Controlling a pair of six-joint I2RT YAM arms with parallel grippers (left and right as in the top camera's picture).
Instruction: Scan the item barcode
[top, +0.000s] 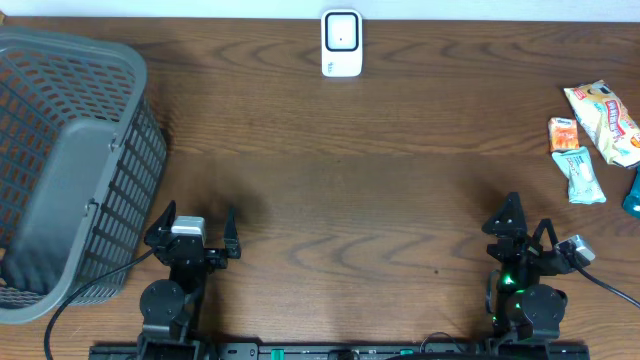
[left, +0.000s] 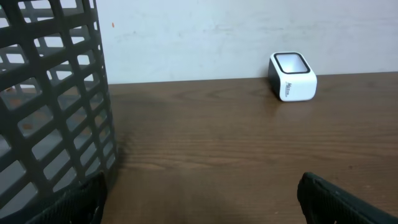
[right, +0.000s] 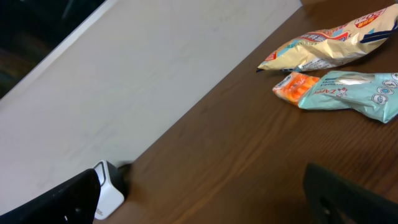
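Snack packets (top: 598, 125) lie at right edge, nearest right gripper (top: 527, 228) — prob its pick. Scanner (top: 342, 43) top ctr, facing arms. Both jaws wide, empty; left gripper (top: 198, 222) bottom left by basket (top: 130, 170).

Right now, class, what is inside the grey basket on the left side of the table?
From overhead, the basket shows only its own grey floor and mesh walls; no item appears inside. Its left edge runs out of frame, so that corner cannot be checked.
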